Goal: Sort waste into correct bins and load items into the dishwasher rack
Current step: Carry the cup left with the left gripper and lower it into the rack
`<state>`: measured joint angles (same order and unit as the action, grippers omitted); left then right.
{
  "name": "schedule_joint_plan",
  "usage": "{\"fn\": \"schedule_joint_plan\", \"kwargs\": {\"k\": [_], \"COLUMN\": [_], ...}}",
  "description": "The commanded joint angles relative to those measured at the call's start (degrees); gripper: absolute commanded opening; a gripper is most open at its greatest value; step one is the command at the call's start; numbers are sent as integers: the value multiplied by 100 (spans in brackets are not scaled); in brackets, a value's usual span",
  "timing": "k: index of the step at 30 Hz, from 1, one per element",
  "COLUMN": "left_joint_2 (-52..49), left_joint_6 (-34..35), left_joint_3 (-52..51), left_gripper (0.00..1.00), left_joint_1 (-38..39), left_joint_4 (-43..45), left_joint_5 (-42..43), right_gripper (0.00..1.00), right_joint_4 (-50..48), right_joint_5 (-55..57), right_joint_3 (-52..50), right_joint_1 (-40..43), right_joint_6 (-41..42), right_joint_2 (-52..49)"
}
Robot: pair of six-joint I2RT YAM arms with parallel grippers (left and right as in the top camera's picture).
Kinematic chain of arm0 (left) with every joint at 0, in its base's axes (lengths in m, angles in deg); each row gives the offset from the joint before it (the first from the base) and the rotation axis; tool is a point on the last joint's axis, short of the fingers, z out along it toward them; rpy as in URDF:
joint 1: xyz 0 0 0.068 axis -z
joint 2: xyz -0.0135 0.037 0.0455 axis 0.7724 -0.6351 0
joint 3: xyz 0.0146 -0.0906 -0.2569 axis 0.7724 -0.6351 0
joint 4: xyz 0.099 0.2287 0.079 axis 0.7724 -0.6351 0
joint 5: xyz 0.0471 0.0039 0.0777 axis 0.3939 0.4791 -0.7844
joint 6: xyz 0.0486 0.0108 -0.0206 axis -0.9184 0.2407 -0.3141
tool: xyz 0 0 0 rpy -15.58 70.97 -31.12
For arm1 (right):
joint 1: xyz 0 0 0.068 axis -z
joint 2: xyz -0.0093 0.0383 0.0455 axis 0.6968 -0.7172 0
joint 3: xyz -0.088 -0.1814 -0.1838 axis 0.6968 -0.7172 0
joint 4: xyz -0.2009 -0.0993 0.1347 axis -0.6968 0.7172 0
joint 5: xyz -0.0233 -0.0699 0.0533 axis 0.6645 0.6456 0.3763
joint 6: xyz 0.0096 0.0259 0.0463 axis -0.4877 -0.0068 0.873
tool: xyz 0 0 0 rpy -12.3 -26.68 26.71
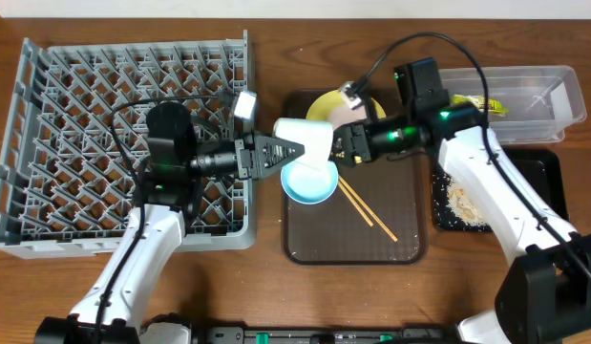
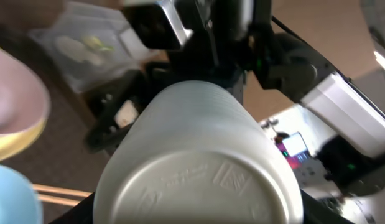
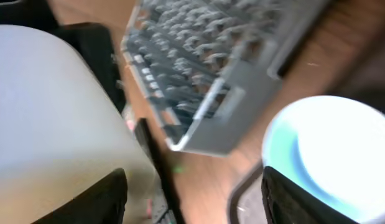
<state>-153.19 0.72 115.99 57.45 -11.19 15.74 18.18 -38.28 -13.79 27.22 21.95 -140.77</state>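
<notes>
My left gripper (image 1: 284, 151) is shut on a deep white bowl (image 1: 309, 137), held on its side above the brown tray; its ribbed wall and base fill the left wrist view (image 2: 198, 143). My right gripper (image 1: 341, 143) is open at the bowl's other end, and the bowl lies beside its left finger (image 3: 49, 112). The light blue bowl (image 1: 309, 183) sits on the tray just below. Behind it is the yellow plate (image 1: 324, 103) with a pale pinkish cup (image 1: 349, 115) on it. The chopsticks (image 1: 369, 212) lie on the tray. The grey rack (image 1: 104, 124) stands at the left.
The brown serving tray (image 1: 352, 244) lies in the middle. A clear tub (image 1: 534, 91) at the back right holds a yellow-green wrapper (image 1: 483, 103). A black tray (image 1: 543, 182) in front of it holds beige crumbs (image 1: 467, 203). The rack's right edge is close to my left gripper.
</notes>
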Motion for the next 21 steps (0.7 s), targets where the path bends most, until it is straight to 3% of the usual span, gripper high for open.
{"fn": "schedule_joint_plan", "kwargs": {"k": [1, 10, 16, 21], "left_joint_2": [28, 52, 262, 496], "left_joint_6": [-745, -1552, -2157, -2927], "left_joint_3": [83, 83, 168, 621], "left_gripper": [30, 29, 29, 29], "left_joint_1": [-133, -205, -533, -809], "left_joint_4": [-404, -977, -1803, -3348], "left_joint_5": [-516, -1346, -2417, -3713], "right_gripper": [67, 65, 63, 63], "right_joint_4": [17, 197, 785, 1388], "right_joint_5": [-20, -269, 1054, 2188], "right_joint_3": [31, 31, 33, 39], "right_joint_1": [275, 898, 1237, 1290], "right_joint_6": [-168, -297, -431, -601], "right_joint_2": [44, 44, 44, 44]}}
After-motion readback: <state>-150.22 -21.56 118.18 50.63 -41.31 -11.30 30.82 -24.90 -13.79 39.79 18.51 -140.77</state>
